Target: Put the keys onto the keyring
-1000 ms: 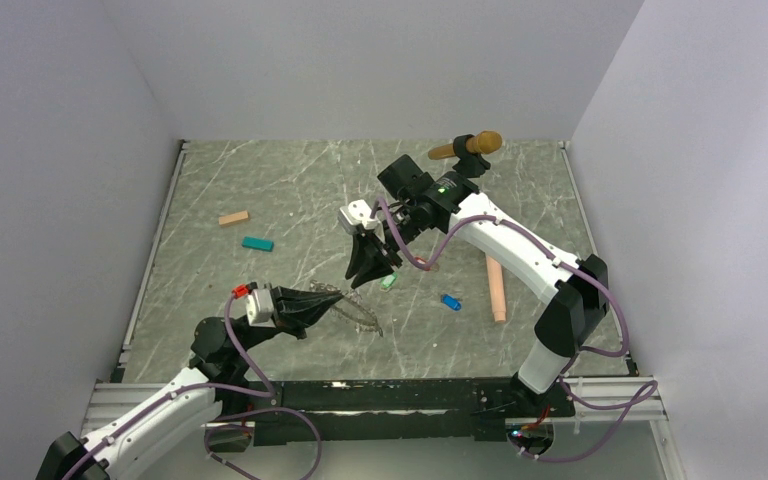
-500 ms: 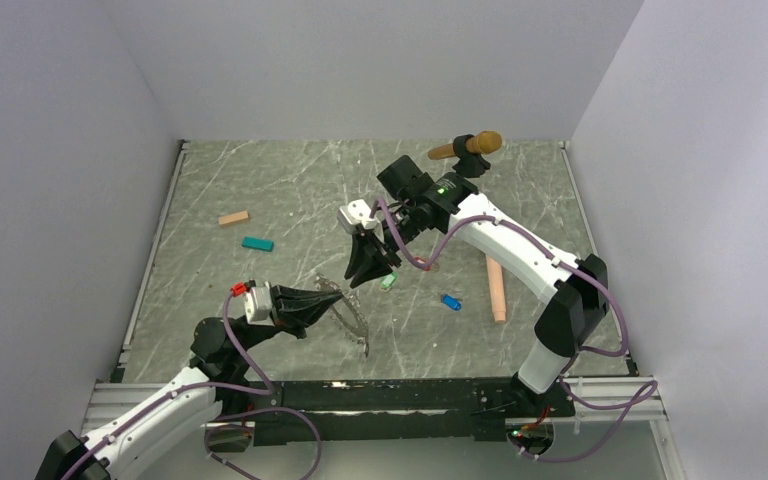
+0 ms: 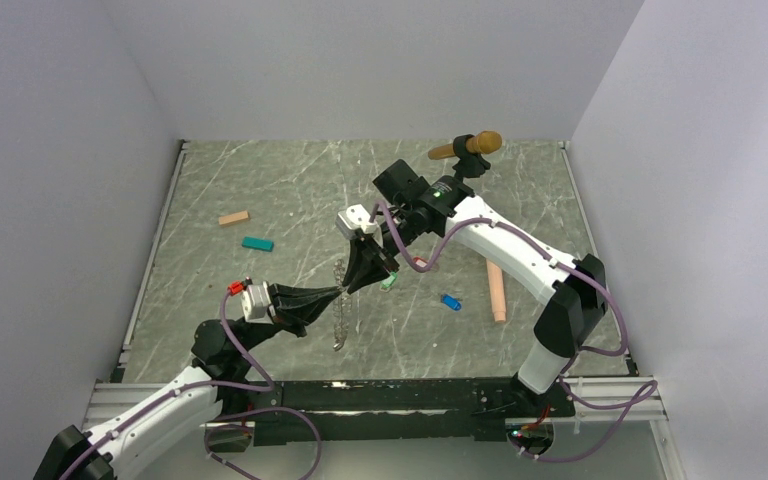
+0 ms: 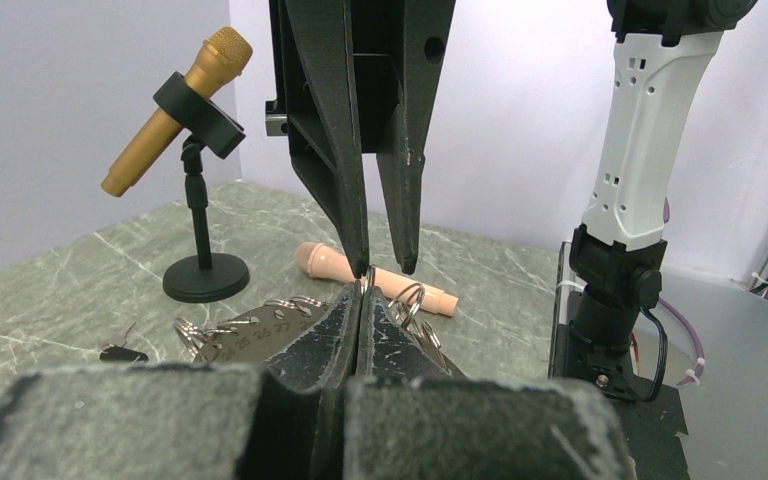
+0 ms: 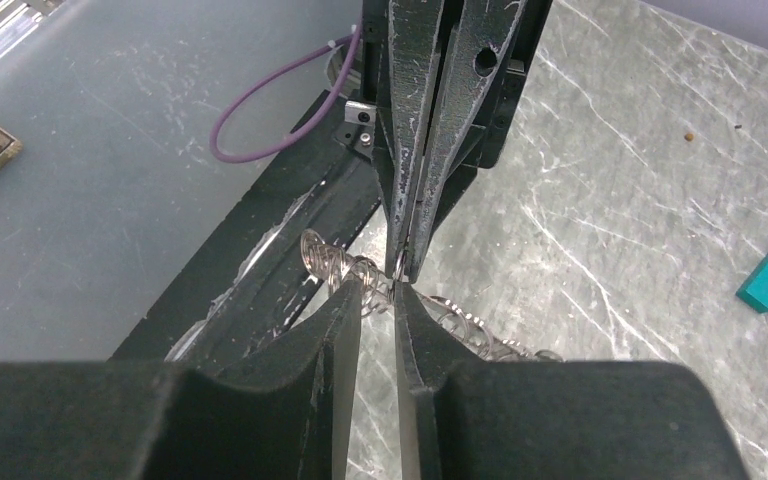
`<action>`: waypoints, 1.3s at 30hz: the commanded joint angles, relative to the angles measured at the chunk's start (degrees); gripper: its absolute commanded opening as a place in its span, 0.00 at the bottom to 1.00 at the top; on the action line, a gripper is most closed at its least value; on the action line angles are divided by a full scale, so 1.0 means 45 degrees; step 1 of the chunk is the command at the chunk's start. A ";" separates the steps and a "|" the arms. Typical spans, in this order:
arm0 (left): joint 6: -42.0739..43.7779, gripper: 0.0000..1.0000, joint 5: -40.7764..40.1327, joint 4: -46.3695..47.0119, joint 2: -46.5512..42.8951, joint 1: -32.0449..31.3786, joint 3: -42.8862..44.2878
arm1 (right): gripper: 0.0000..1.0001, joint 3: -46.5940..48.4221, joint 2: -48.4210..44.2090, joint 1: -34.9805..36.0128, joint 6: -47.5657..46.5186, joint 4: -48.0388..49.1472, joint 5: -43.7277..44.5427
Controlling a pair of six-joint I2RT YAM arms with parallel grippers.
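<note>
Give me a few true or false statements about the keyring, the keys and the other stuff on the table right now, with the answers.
1. The left gripper has its jaws shut on the keyring. True.
2. The blue key already hangs on the keyring. False: it lies on the table, apart from the chain.
3. The gold microphone lies flat on the table. False: it sits tilted in a black stand.
4. The teal block lies on the table, apart from the keyring. True.

L hand (image 4: 361,302) closed, R hand (image 5: 378,292) ajar
</note>
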 commanded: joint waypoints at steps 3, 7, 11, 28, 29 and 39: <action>-0.0363 0.00 -0.0012 0.1626 0.0224 0.0042 -0.0001 | 0.21 -0.0081 0.0115 0.0140 0.0260 0.0402 -0.0552; -0.0404 0.00 -0.0096 0.1747 0.0214 0.0062 -0.0044 | 0.18 -0.0159 0.0099 0.0161 0.0507 0.0637 -0.0508; -0.0389 0.00 -0.0168 0.1694 0.0168 0.0059 -0.0021 | 0.14 -0.0210 0.0104 0.0178 0.0837 0.0921 -0.0370; 0.2670 0.30 0.0385 -0.6944 -0.2017 0.0057 0.2329 | 0.00 0.0324 0.0233 0.0247 0.1124 0.0490 0.1129; 0.3090 0.32 0.0363 -0.7624 -0.2115 0.0059 0.2579 | 0.00 0.0342 0.0242 0.0265 0.1091 0.0420 0.1161; 0.4933 0.32 0.1068 -1.0732 -0.1375 0.0052 0.4359 | 0.00 0.0470 0.0291 0.0335 0.1124 0.0381 0.1483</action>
